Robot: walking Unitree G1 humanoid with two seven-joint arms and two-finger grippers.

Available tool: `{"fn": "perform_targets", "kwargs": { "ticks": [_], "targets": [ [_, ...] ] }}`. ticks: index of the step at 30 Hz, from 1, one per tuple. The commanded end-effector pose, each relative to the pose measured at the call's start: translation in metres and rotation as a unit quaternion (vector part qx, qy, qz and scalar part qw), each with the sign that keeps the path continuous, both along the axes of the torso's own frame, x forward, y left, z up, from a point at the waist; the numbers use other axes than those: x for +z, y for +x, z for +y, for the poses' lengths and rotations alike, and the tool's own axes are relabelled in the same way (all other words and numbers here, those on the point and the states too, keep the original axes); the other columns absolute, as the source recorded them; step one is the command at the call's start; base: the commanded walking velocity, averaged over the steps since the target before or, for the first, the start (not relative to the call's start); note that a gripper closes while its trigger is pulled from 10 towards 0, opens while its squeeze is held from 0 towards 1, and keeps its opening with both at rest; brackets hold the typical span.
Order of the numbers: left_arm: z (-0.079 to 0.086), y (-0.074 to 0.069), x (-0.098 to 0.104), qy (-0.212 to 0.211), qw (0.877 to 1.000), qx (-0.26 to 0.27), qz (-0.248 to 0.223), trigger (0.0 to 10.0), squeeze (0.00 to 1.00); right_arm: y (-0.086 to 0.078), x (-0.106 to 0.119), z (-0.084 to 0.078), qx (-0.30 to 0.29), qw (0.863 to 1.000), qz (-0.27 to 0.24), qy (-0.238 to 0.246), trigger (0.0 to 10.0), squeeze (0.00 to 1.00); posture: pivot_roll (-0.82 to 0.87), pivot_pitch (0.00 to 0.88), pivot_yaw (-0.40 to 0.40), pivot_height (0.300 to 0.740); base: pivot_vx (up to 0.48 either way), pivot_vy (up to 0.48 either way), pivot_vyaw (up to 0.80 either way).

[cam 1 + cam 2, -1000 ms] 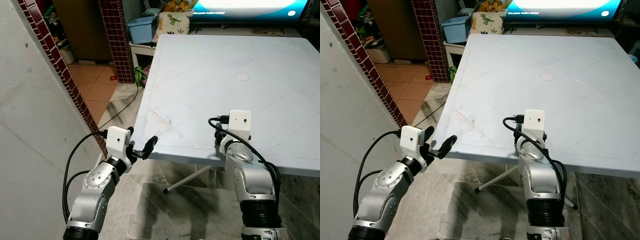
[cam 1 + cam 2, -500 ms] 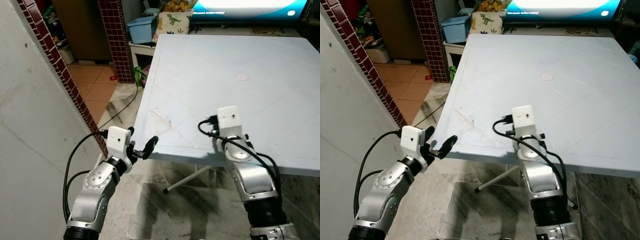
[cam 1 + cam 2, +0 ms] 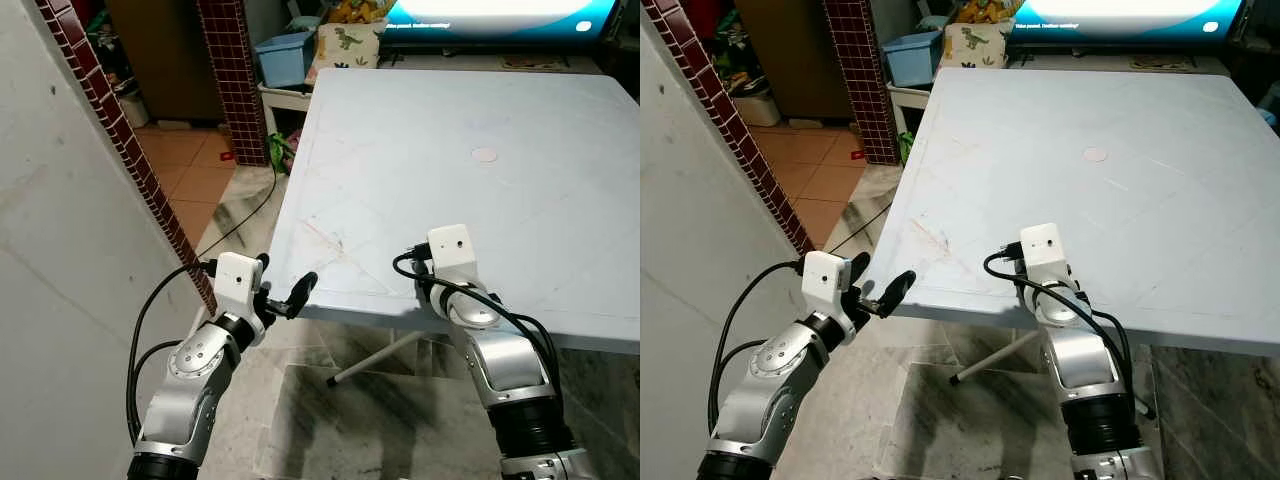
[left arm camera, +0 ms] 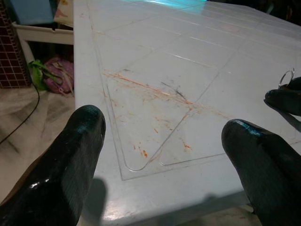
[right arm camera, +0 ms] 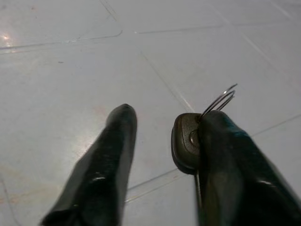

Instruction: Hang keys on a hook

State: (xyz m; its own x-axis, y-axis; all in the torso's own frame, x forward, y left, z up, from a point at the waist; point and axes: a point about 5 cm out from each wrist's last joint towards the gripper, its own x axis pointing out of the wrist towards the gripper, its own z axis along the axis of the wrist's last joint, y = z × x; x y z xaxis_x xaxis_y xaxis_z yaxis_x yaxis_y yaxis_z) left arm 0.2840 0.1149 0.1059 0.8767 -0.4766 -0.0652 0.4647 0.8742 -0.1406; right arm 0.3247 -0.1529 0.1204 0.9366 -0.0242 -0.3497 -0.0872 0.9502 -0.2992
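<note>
A dark-headed key (image 5: 185, 141) with a thin wire ring (image 5: 219, 100) lies against one finger (image 5: 225, 155) of my right gripper (image 5: 169, 115), low over the white table (image 3: 450, 120) near its front edge. A gap shows between the key and the other finger (image 5: 110, 150), so the fingers stand apart. From the head views that gripper sits behind its white wrist camera (image 3: 450, 252). My left gripper (image 3: 285, 280) is open and empty just off the table's front-left corner. Its wrist view catches the ring (image 4: 286, 77) and a right fingertip (image 4: 282, 99).
A grey wall with a dark red tiled edge (image 3: 120, 140) runs close on the left. Beyond the table stand a tiled pillar (image 3: 235, 80), a blue tub (image 3: 283, 55) and a lit screen (image 3: 490, 15). A cable (image 3: 245, 220) crosses the marble floor, and a table leg (image 3: 375, 358) slants underneath.
My right wrist has shifted a little to the left and then lowered toward the table's front edge. The left arm has not moved.
</note>
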Motion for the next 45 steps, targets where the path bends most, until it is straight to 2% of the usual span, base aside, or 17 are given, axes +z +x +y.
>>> {"fn": "perform_targets", "kwargs": {
  "ticks": [1,3,4,6,7,8,9,10,16,31,32,34,35,36,45],
  "targets": [
    [0.000,0.001,0.004,0.006,1.000,-0.002,-0.008,10.0,0.00,-0.001,0.001,0.004,0.007,1.000,-0.008,-0.012,10.0,1.00,-0.05,0.082,0.058,0.740,0.000,0.000,0.00],
    [0.000,0.002,0.004,0.005,1.000,-0.002,-0.009,10.0,0.00,-0.001,0.001,0.006,0.002,1.000,-0.010,-0.009,10.0,1.00,-0.05,0.078,0.057,0.740,0.000,0.000,0.00],
    [0.000,0.001,0.004,0.005,1.000,-0.002,-0.009,10.0,0.00,-0.001,0.001,0.008,-0.001,1.000,-0.011,-0.007,10.0,0.84,-0.05,0.078,0.057,0.740,0.000,0.000,0.00],
    [-0.001,0.001,0.004,0.004,1.000,-0.002,-0.010,10.0,0.00,-0.001,0.001,0.008,-0.002,1.000,-0.012,-0.007,10.0,0.84,-0.05,0.078,0.057,0.740,0.000,0.000,0.00],
    [-0.001,0.001,0.004,0.004,1.000,-0.002,-0.010,10.0,0.00,0.000,0.001,0.010,-0.005,1.000,-0.015,-0.007,10.0,0.35,-0.05,0.079,0.057,0.740,0.000,0.000,0.00],
    [-0.001,0.001,0.004,0.004,1.000,-0.003,-0.010,10.0,0.00,0.000,0.001,0.010,-0.007,1.000,-0.017,-0.008,10.0,0.20,-0.05,0.079,0.057,0.740,0.000,0.000,0.00],
    [-0.001,0.001,0.004,0.004,1.000,-0.003,-0.010,10.0,0.00,0.000,0.001,0.011,-0.008,1.000,-0.018,-0.010,10.0,0.20,-0.05,0.079,0.057,0.740,0.000,0.000,0.00],
    [-0.001,0.001,0.004,0.004,1.000,-0.003,-0.010,10.0,0.00,0.001,0.001,0.011,-0.008,1.000,-0.019,-0.009,10.0,0.00,-0.05,0.079,0.057,0.740,0.000,0.000,0.00],
    [-0.001,0.001,0.005,0.002,1.000,-0.002,-0.011,10.0,0.00,0.003,0.003,0.011,-0.018,0.999,-0.036,-0.018,10.0,0.00,-0.05,0.081,0.055,0.740,0.000,0.000,0.00],
    [-0.003,0.001,0.005,-0.001,1.000,-0.006,-0.012,10.0,0.00,0.004,-0.003,0.003,-0.046,0.998,-0.039,-0.032,10.0,0.00,-0.05,0.085,0.057,0.740,0.000,0.000,0.00],
    [-0.003,0.001,0.005,-0.001,1.000,-0.006,-0.012,10.0,0.00,0.005,-0.003,0.001,-0.050,0.997,-0.040,-0.033,7.8,0.00,-0.05,0.085,0.057,0.740,0.000,0.000,0.00],
    [-0.003,0.001,0.005,-0.001,1.000,-0.006,-0.012,10.0,0.00,0.006,-0.004,0.000,-0.051,0.997,-0.039,-0.033,7.5,0.00,-0.05,0.085,0.057,0.740,0.000,0.000,0.00],
    [-0.003,0.001,0.005,-0.001,1.000,-0.006,-0.012,10.0,0.00,0.006,-0.004,-0.002,-0.056,0.997,-0.040,-0.035,1.1,0.00,-0.05,0.085,0.057,0.740,0.000,0.000,0.00],
    [-0.003,0.001,0.005,-0.001,1.000,-0.006,-0.012,10.0,0.00,0.006,-0.004,-0.003,-0.057,0.997,-0.040,-0.035,0.0,0.00,-0.05,0.085,0.057,0.740,0.000,0.000,0.00],
    [-0.004,0.001,0.005,-0.001,1.000,-0.008,-0.012,10.0,0.00,0.005,-0.011,-0.007,-0.071,0.997,-0.028,-0.023,0.0,0.00,-0.05,0.087,0.058,0.740,0.000,0.000,0.00]
  ]
}}
